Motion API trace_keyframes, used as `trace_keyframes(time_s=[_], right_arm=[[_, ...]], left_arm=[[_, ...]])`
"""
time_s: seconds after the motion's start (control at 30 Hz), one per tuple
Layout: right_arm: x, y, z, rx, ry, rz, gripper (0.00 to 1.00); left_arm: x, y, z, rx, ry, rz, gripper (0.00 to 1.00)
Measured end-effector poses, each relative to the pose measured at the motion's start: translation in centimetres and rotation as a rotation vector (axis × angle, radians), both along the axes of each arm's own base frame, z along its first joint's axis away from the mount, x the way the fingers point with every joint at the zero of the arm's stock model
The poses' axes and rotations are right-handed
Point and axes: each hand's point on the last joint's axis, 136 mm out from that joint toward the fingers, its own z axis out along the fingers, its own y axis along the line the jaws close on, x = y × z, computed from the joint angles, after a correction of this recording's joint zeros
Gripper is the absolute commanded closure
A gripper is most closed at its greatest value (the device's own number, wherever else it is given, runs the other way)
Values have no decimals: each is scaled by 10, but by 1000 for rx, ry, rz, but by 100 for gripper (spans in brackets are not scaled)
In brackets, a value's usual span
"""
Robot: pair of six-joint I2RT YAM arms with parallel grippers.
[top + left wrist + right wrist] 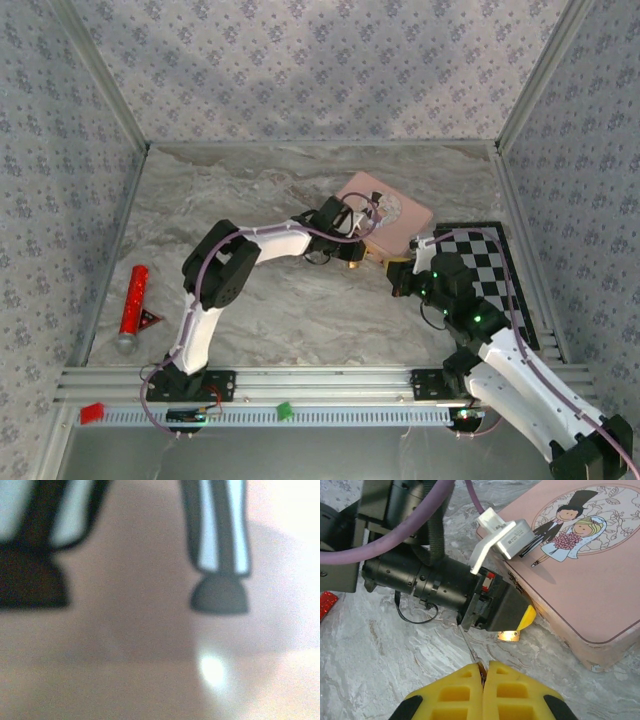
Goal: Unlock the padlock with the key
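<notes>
My right gripper (483,669) is clenched on the key (470,651), a thin, stiff grey sliver. It is light and slippery, and I judge it could twist between the pads. The small brass padlock (509,636) sits at the front edge of the pink tin box (580,580). The left gripper (135,595) is beside it, with its fingers standing apart.

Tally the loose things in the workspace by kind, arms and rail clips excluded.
Pink tin box: 1
Red cylinder: 1
Red triangular piece: 1
Checkerboard: 1
Padlock: 1
Key: 1
Total: 6
</notes>
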Motion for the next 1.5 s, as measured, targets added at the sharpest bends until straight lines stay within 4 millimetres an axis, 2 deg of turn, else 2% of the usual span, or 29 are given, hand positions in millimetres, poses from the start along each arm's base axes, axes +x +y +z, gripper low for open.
trace_keyframes(time_s=[0.23,0.43,0.5,0.6,0.77,0.87,1.0,1.23,1.33,1.5], right_arm=[[2,1,-7,-12,24,2,100],[3,2,-9,-15,30,2,100],[4,3,-10,-16,35,5,100],[4,4,-14,-20,46,9,100],[7,7,-17,-21,57,17,100],[9,10,-18,-20,63,23,100],[12,13,-18,-15,62,29,100],[14,15,-16,-8,61,33,100],[14,15,-14,-6,57,33,100],[14,15,-12,-4,53,33,100]], left_arm=[[-5,16,1,-34,8,48,100],[0,45,2,-49,25,127,100],[2,61,1,-51,37,174,100],[6,97,1,-46,56,279,100],[14,169,0,-55,102,513,100],[14,192,0,-48,119,620,95],[9,186,0,-59,138,650,93],[3,170,1,-59,144,646,74],[4,171,1,-55,142,663,65],[3,173,-3,-59,104,677,58]])
